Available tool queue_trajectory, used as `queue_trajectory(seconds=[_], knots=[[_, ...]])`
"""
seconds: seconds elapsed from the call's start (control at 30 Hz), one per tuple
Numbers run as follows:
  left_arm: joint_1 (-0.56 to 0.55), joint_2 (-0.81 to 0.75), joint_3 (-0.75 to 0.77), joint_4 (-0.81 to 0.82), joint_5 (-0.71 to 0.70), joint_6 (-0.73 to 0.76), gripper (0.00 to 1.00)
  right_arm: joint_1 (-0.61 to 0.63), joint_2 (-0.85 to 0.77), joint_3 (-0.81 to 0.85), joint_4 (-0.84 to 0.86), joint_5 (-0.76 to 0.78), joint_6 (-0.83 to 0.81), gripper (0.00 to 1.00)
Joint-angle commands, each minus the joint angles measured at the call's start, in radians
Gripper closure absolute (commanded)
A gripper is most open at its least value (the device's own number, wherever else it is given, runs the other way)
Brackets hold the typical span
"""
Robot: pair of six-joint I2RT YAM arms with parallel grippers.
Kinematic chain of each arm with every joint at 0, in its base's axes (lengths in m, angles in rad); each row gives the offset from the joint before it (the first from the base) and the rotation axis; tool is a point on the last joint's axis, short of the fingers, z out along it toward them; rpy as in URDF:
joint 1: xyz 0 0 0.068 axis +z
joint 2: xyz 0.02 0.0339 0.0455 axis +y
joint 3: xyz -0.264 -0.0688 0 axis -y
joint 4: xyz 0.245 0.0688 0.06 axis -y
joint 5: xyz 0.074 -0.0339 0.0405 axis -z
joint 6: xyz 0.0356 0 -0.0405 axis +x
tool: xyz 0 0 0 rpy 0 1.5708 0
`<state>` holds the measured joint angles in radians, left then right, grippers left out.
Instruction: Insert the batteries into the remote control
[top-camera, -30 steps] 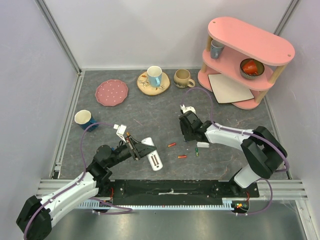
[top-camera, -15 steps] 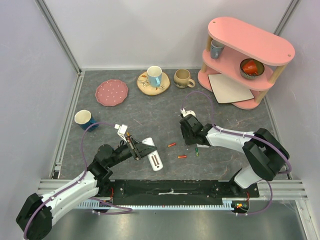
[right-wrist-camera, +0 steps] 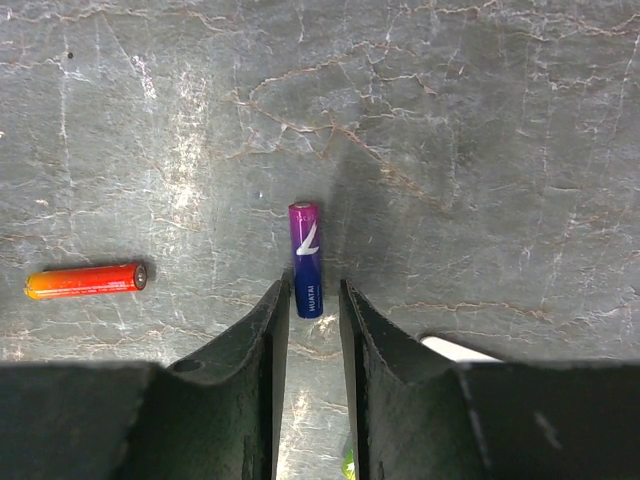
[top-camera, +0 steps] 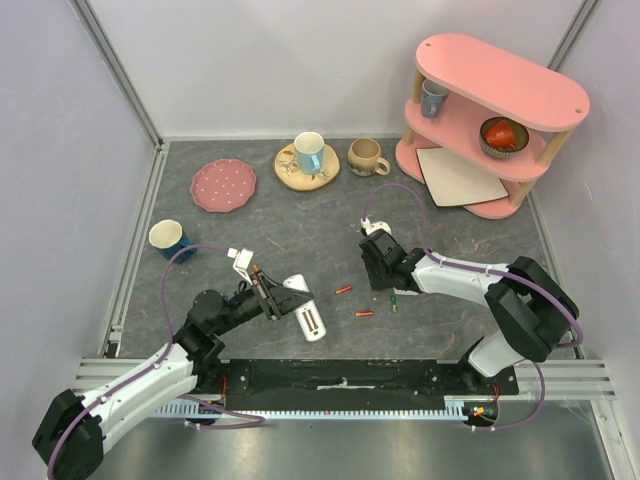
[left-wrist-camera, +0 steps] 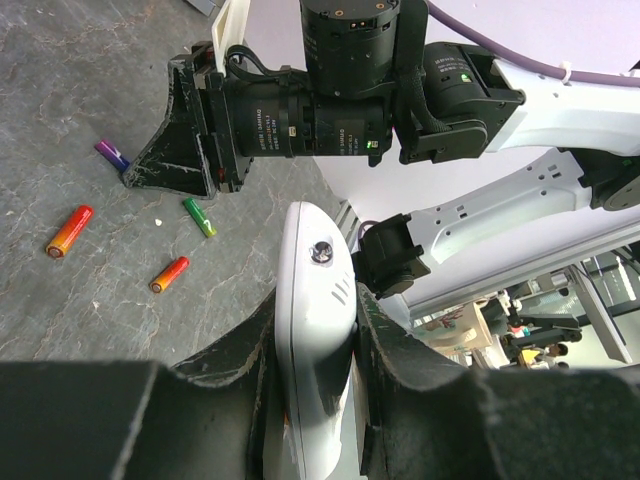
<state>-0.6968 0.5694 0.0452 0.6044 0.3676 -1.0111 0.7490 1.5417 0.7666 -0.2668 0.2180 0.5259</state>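
**Gripping the remote, straddling a battery**

From the top view we saw the left tool (top-camera: 270,298) clamped on one end of the white remote control (top-camera: 307,315), left of centre on the grey surface (top-camera: 300,225). We could not tell whether the remote rested on the surface. The right tool (top-camera: 374,279) pointed down near the middle. One red-orange battery (top-camera: 343,289) lay just beside it, a second red-orange battery (top-camera: 364,313) a little nearer the arms, and a green battery (top-camera: 393,300) close by. A pink shelf (top-camera: 500,90) stood in the far right corner.

From the left wrist view, the left tool (left-wrist-camera: 318,310) had its fingers (left-wrist-camera: 262,340) pressed against both long sides of the remote control (left-wrist-camera: 312,400), closed on it. Beyond it, the right tool (left-wrist-camera: 128,176) had its tips at a blue-purple battery (left-wrist-camera: 110,153). The green battery (left-wrist-camera: 198,216) lay near it.

From the right wrist view, the right tool (right-wrist-camera: 313,300) had its jaws narrowly parted, astride the near end of the blue-purple battery (right-wrist-camera: 306,245). That battery lay flat on the surface, lengthwise between them. A sliver of gap showed on one side, and we could not tell whether the other finger touched. A red-orange battery (right-wrist-camera: 85,281) lay apart, crosswise.
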Motion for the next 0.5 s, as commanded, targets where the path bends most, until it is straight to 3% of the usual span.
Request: queue_trajectory(seconds=[0.0,0.17,0.27,0.3,0.47], knots=[[0.003,-0.005,-0.041,0.044,0.01,0.02,0.98,0.004,0.029,-0.006,-0.012,-0.006,-0.023,0.68],[0.003,-0.006,-0.042,0.044,0.005,0.02,0.98,0.004,0.037,0.008,-0.031,-0.017,-0.03,0.76],[0.003,0.009,-0.044,0.055,-0.013,0.02,0.98,0.003,0.031,0.011,-0.041,-0.022,-0.035,0.91],[0.003,0.017,-0.039,0.061,-0.021,0.019,0.98,0.004,0.025,0.011,-0.048,-0.02,-0.033,1.0],[0.003,0.136,0.027,0.142,-0.07,0.016,0.98,0.004,-0.156,0.031,-0.092,-0.032,-0.02,1.0]])
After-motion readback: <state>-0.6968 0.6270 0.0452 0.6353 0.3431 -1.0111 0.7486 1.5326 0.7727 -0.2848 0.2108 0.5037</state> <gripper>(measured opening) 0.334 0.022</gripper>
